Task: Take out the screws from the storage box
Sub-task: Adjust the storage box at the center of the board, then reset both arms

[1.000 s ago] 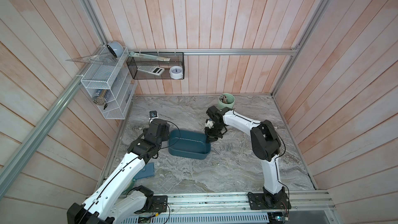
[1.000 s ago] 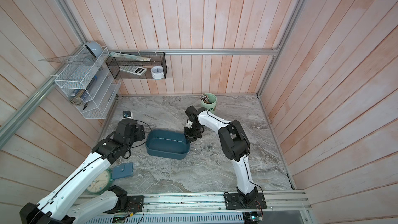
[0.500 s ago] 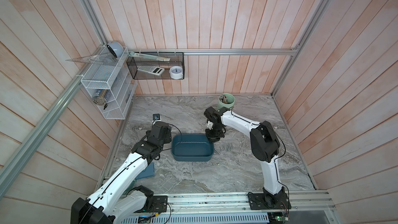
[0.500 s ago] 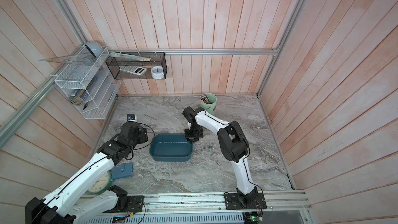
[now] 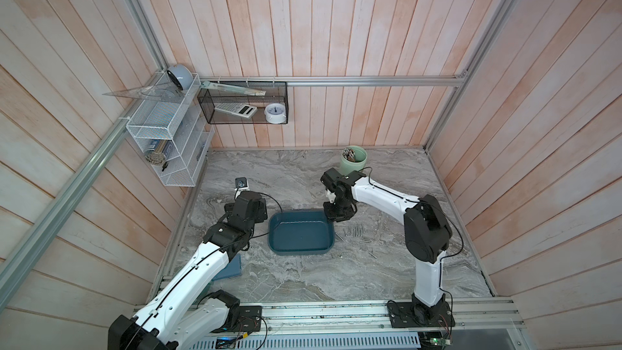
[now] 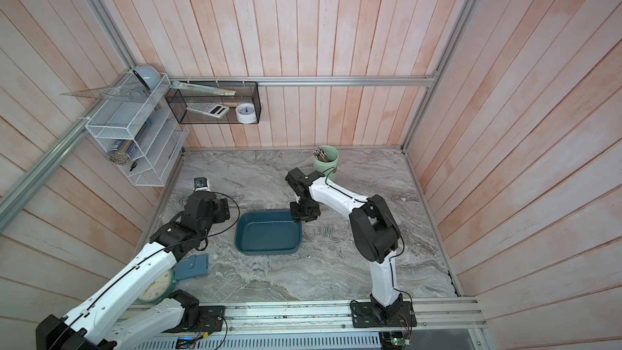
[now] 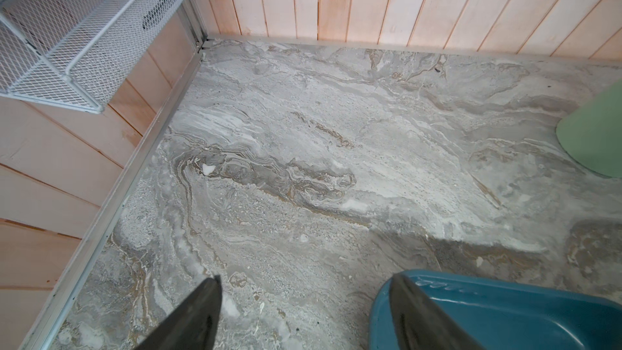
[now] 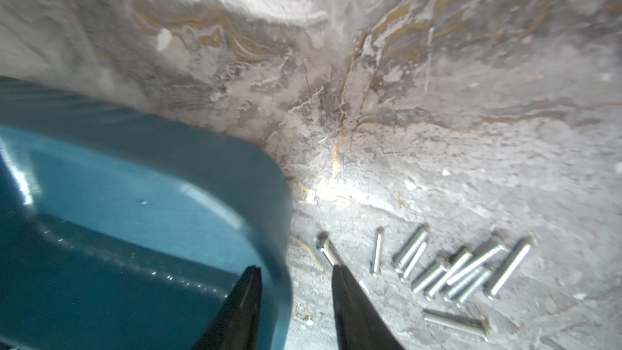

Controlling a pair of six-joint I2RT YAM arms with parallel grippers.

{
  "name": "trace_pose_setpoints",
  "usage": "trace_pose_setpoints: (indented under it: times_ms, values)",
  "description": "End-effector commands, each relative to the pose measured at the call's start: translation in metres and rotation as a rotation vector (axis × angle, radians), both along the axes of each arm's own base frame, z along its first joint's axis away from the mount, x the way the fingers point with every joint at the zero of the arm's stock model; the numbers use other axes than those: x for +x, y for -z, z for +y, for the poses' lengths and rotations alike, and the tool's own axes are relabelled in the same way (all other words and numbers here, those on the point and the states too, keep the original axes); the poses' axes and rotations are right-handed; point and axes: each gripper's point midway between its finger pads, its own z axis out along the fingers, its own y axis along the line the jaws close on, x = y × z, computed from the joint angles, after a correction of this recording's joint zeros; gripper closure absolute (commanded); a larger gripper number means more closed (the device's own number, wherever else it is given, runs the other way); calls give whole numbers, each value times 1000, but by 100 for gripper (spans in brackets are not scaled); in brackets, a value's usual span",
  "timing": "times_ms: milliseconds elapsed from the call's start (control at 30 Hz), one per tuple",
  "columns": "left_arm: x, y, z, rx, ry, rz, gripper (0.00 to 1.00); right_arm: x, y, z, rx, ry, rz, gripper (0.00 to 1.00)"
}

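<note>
Loosened since a second ago, right claw (image 8: 295,268) stands parted astride the storage box (image 5: 299,235) rim; left claw (image 7: 306,277) gapes wide beside it; I see screws (image 5: 353,231) strewn on the surface (image 5: 303,281) alongside

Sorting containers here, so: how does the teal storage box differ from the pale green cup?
The storage box is shallow, rectangular and dark teal; the cup is tall, round and pale green. The storage box looks empty, with the screws lying beside it; the cup holds a bundle of sticks. Both stand open-topped on the marble table.
</note>
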Motion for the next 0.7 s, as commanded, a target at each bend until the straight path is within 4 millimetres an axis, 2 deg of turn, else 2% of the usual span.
trace_pose_setpoints:
  times_ms: [0,100,133,233,333,433,533,667]
  values:
    - [1,-11,1,-27,-3,-61,11,15,-51,-3,117,47,-178,58]
    - [1,-19,0,-79,-9,-128,3,18,-89,-18,225,107,-315,58]
    - [-1,-21,2,-85,-17,-153,0,19,-102,-27,254,138,-370,58]
    - [-4,-29,13,-78,-60,-219,0,26,-126,-65,310,297,-572,54]
    - [-6,-31,28,-29,-132,-247,0,20,-141,-106,345,408,-734,34]
    - [-5,-27,33,11,-153,-229,0,8,-150,-148,343,531,-908,10]
    - [2,-19,32,45,-164,-180,0,-3,-151,-197,268,678,-1095,4]
    - [14,-3,35,134,-193,-106,0,-18,-147,-231,133,679,-1251,2]
